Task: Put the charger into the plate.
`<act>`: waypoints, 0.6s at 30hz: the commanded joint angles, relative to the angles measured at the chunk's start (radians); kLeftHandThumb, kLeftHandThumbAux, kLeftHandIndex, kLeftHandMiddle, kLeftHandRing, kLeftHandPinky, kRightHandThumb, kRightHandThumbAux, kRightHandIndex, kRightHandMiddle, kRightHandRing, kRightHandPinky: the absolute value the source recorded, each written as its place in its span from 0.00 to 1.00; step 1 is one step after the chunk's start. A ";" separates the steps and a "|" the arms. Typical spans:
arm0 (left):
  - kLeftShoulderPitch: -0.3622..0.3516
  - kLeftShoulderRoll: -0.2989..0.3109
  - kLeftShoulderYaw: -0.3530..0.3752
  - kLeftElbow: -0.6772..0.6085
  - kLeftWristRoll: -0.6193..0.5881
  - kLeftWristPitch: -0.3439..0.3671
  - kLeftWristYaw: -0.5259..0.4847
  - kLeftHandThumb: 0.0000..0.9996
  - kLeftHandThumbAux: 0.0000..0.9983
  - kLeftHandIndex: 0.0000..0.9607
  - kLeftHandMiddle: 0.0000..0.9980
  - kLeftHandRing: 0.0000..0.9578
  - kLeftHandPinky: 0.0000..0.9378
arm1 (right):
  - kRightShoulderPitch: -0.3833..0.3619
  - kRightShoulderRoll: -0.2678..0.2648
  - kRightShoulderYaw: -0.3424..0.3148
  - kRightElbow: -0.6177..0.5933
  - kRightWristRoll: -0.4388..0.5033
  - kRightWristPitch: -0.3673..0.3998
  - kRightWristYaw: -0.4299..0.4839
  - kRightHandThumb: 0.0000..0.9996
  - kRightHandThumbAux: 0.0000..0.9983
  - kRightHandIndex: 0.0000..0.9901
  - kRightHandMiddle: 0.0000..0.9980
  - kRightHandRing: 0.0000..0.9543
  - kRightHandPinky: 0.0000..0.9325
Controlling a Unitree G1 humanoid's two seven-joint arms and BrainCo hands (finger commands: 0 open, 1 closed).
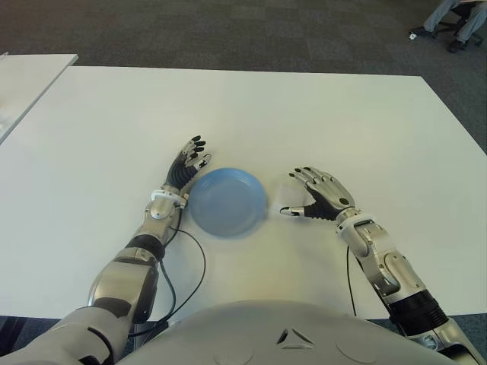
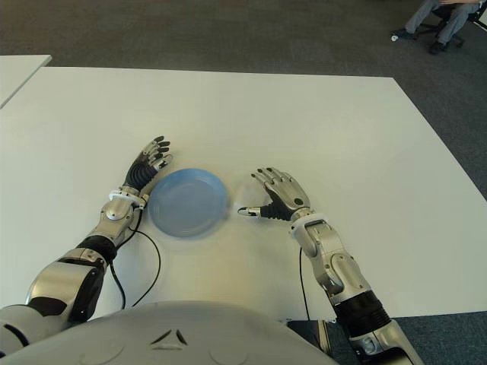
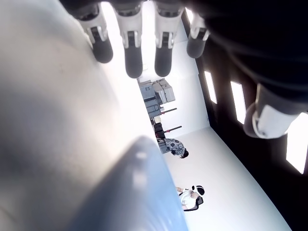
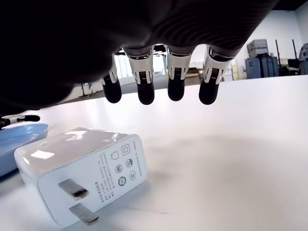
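The plate sits on the counter between the two hands, the left hand just beside its left rim and the right hand near its right side. The charger lies on the counter under the right hand's open fingers, just beside the plate's rim and seemingly apart from it, though the eye views hide it. Off the far right corner, a seated person's legs show on the floor.

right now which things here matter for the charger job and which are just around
Job:
- charger, on the table under the open right hand, beside the plate
- blue plate, empty
- left hand, open, on the plate's left

Just around:
- white table
- seated person's legs, far right corner
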 commanded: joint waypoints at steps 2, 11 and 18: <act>0.054 -0.040 -0.013 0.056 0.014 0.079 -0.038 0.00 0.49 0.02 0.16 0.16 0.15 | 0.007 0.016 0.014 0.013 -0.024 0.022 -0.002 0.33 0.16 0.00 0.00 0.00 0.00; 0.055 -0.039 -0.013 0.053 0.014 0.084 -0.047 0.00 0.51 0.02 0.15 0.16 0.15 | 0.012 0.032 0.023 0.043 -0.036 0.032 -0.023 0.33 0.17 0.00 0.00 0.00 0.00; 0.058 -0.037 -0.012 0.050 0.013 0.079 -0.052 0.00 0.51 0.01 0.15 0.15 0.14 | 0.012 0.035 0.026 0.058 -0.037 0.030 -0.039 0.32 0.17 0.00 0.00 0.00 0.00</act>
